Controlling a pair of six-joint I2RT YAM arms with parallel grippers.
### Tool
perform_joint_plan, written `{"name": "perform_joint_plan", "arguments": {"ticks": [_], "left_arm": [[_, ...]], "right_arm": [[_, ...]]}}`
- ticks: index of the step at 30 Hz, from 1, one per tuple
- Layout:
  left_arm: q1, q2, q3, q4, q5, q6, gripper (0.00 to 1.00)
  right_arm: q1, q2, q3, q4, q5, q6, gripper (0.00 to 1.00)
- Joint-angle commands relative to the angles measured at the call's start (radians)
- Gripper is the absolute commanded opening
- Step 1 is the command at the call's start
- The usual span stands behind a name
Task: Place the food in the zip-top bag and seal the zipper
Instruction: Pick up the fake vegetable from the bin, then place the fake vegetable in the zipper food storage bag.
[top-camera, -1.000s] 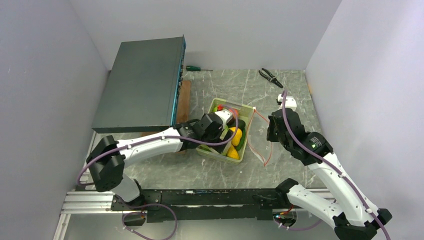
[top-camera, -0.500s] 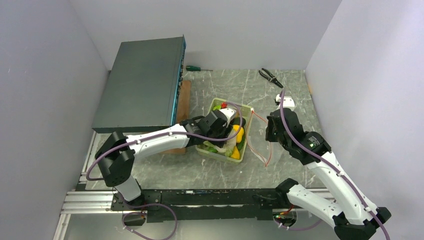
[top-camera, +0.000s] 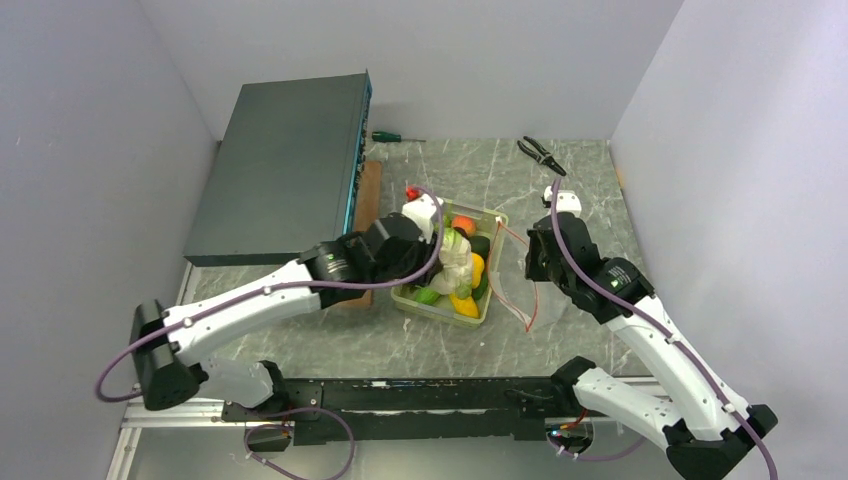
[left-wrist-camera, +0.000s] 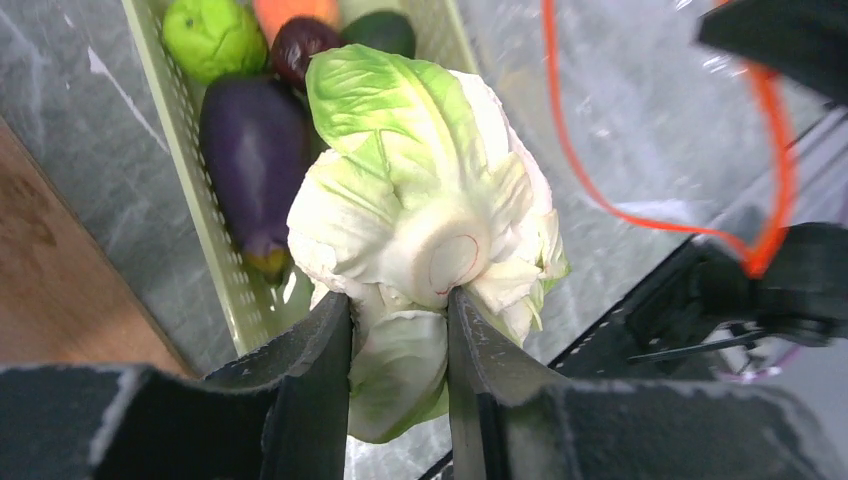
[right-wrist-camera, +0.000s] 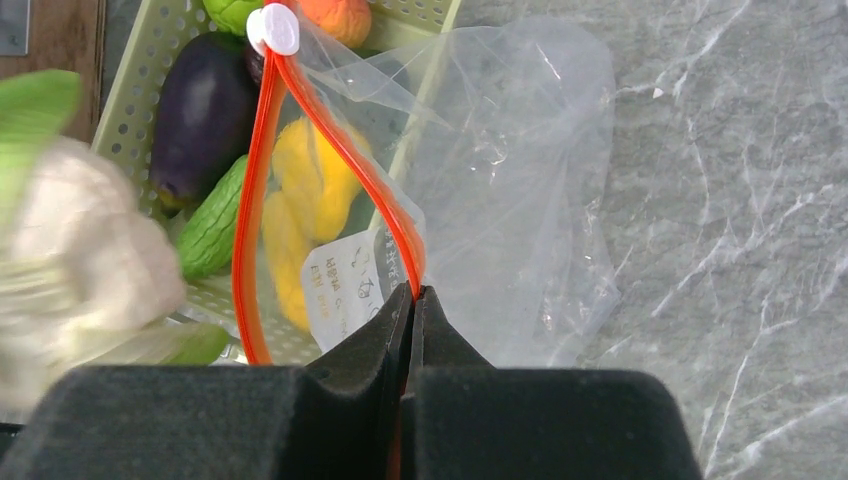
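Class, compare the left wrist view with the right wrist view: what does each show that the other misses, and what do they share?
Only the left wrist view: the left gripper clamped on the base of the pale cabbage, in sharp detail.

Only the right wrist view: the white slider tab, and yellow pieces seen through the clear zip-top bag.

Both: the purple eggplant, the pale green tray, the cabbage (blurred in the right wrist view), and the red-orange zipper, which the right gripper pinches.

Green-handled screwdriver lies just right of the dark grey box; pliers farther right; wooden board beneath it.
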Motion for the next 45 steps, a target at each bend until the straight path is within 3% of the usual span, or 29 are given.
{"name": "perform_joint_plan", "arguments": {"ticks": [1, 7, 15, 20, 26, 31, 38, 45], "left_arm": [[-0.003, -0.093, 0.026, 0.08, 0.043, -0.077, 0.15], [-0.004, -0.076, 0.08, 0.117, 0.114, -0.189, 0.03], [0.004, -0.057, 0.013, 0.38, 0.186, -0.315, 0.02], [0.006, 0.018, 0.048, 0.266, 0.154, -0.32, 0.0], [0.0, 0.053, -0.024, 0.219, 0.087, -0.339, 0.0], [-0.021, 0.102, 0.076, 0.106, 0.013, -0.321, 0.0], [-0.044, 0.185, 0.213, 0.108, 0.055, -0.298, 0.0], [-0.046, 0.153, 0.179, 0.152, 0.085, -0.318, 0.0]], "right_arm": [[-0.003, 0.006, 0.018, 0.055, -0.021, -0.004, 0.0], [-0.003, 0.005, 0.013, 0.084, -0.048, 0.014, 0.0], [-0.004, -0.039, -0.024, 0.139, -0.112, 0.082, 0.0], [-0.003, -0.081, -0.04, 0.165, -0.124, 0.134, 0.0], [-0.004, -0.145, -0.069, 0.224, -0.157, 0.184, 0.0], [-0.002, -0.144, -0.105, 0.299, -0.258, 0.216, 0.0], [-0.003, -0.115, -0.17, 0.387, -0.392, 0.255, 0.0], [-0.005, -0.123, -0.194, 0.42, -0.435, 0.306, 0.0]]}}
